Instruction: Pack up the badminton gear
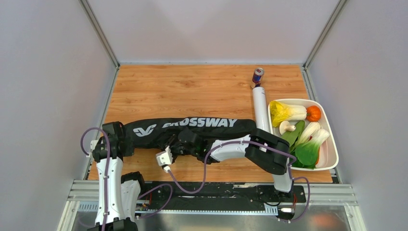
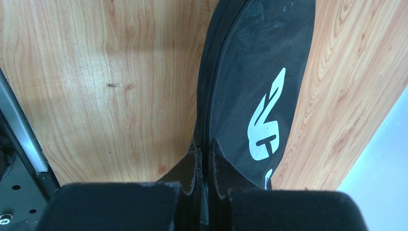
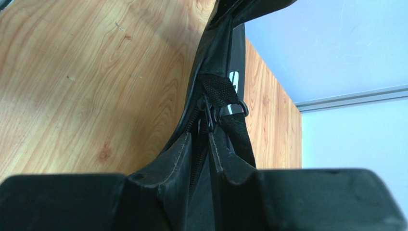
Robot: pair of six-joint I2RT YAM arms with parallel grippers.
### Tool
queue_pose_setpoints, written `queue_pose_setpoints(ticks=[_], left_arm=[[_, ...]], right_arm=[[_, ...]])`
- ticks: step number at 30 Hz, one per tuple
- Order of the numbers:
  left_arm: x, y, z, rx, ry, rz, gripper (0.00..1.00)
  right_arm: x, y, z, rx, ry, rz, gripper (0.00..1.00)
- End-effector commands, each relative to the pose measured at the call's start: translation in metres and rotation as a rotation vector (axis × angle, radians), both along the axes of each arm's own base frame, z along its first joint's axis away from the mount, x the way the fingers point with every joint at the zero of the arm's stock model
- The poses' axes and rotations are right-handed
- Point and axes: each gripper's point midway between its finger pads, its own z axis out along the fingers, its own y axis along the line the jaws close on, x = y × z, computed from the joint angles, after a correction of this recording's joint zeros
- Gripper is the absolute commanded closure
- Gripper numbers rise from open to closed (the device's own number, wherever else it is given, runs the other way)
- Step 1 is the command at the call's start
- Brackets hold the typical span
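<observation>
The long black "CROSSWAY" racket bag (image 1: pixel 192 129) lies across the table's near half. My left gripper (image 1: pixel 121 140) is shut on the bag's left end; in the left wrist view its jaws (image 2: pixel 205 155) pinch the bag's seam edge beside the white logo (image 2: pixel 265 129). My right gripper (image 1: pixel 179 143) is part open at the bag's near edge. In the right wrist view it (image 3: pixel 201 144) straddles the zipper line just below the zipper pull (image 3: pixel 206 109) and a webbing loop (image 3: pixel 219 90). The white tube (image 1: pixel 260 109) lies to the right of the bag. Rackets and shuttlecocks are out of sight.
A red-and-blue drink can (image 1: pixel 258 75) stands behind the tube's far end. A white tray (image 1: pixel 332 144) of vegetables sits at the right edge. White walls enclose the table on three sides. Bare wood lies behind the bag.
</observation>
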Motion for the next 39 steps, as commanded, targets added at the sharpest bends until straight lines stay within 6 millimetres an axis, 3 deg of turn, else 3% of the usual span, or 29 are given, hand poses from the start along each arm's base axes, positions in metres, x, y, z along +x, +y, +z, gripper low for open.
queue_pose_setpoints(ticks=[1, 8, 13, 36, 39], left_arm=[[0.008, -0.014, 0.021, -0.054, -0.058, -0.055, 1.0], [0.005, -0.015, 0.022, -0.058, -0.053, -0.054, 1.0], [0.005, -0.023, 0.024, -0.084, -0.06, -0.098, 1.0], [0.004, -0.026, 0.039, -0.085, -0.086, -0.117, 1.0], [0.004, -0.031, 0.039, -0.108, -0.091, -0.129, 1.0]], right_arm=[[-0.004, 0.004, 0.029, 0.108, -0.069, 0.022, 0.76], [-0.002, 0.003, 0.045, 0.162, -0.108, 0.01, 0.74], [0.004, 0.0, 0.042, 0.158, -0.141, -0.016, 0.69], [-0.013, 0.002, 0.059, 0.21, -0.204, 0.087, 0.75], [-0.016, 0.001, 0.061, 0.217, -0.21, 0.101, 0.81]])
